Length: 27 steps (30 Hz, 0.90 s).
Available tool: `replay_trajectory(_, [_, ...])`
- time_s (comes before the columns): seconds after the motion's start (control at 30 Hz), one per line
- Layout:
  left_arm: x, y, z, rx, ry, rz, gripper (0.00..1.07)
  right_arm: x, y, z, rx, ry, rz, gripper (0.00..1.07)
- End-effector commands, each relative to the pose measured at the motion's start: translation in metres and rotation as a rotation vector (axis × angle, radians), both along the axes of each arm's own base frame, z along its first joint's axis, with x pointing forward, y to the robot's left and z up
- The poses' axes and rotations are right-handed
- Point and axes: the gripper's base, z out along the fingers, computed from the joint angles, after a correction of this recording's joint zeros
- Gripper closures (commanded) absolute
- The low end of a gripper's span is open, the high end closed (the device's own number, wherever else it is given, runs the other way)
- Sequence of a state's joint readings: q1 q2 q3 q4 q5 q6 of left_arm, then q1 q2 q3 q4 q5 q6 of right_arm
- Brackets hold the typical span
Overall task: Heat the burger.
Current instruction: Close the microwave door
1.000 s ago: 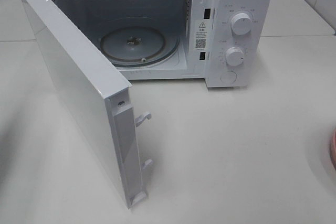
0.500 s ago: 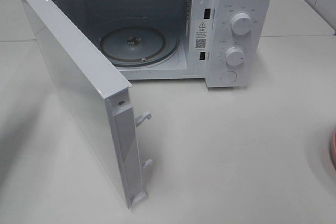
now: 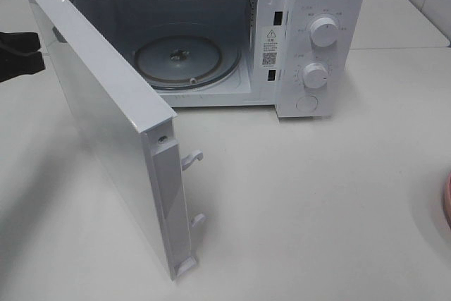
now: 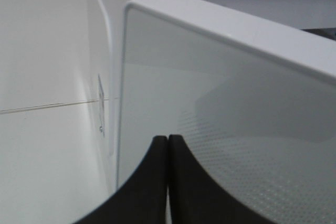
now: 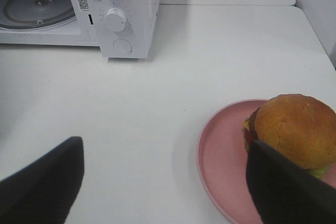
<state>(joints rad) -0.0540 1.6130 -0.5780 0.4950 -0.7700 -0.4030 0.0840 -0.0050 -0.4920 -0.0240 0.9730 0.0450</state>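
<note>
White countertop runs across every view, and on it, off to the right side of the workspace, sits the burger (image 5: 295,131) on a pink plate (image 5: 220,156), well apart from the microwave (image 3: 317,40). In the right wrist view the right gripper (image 5: 163,182) hangs above the counter with its jaws spread wide and nothing between them; one finger stands just in front of the burger and plate, the other well out over bare counter, so the burger lies off to one side of the jaws' gap, not within it. The microwave door (image 3: 106,125) stands swung open, the glass turntable (image 3: 187,61) bare inside. The left gripper (image 4: 168,145), pinched fully shut and holding nothing, sits close against the outer face of that door. The door-opening step looks done; the step in hand appears to be closing the microwave door. That next move calls for the left gripper to push on the door's outer face and swing it shut.
</note>
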Motion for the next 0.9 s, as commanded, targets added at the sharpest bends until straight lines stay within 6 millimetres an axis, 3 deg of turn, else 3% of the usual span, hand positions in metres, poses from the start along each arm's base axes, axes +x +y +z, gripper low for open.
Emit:
replay_trajectory(0.03, [0.006,-0.015,0.001,0.000,-0.019,-0.027,1.07,-0.004,0.000,0.000,-0.002,-0.045,-0.001,0.31])
replay_trajectory(0.4, [0.013,-0.046,-0.001,-0.017,-0.011,-0.072,1.07,-0.004,0.000,0.000,-0.002,-0.045,-0.001,0.31])
replay_trajectory(0.9, [0.011,-0.066,-0.011,-0.034,0.022,-0.064,1.07,-0.004,0.000,0.000,-0.002,-0.045,-0.001,0.31])
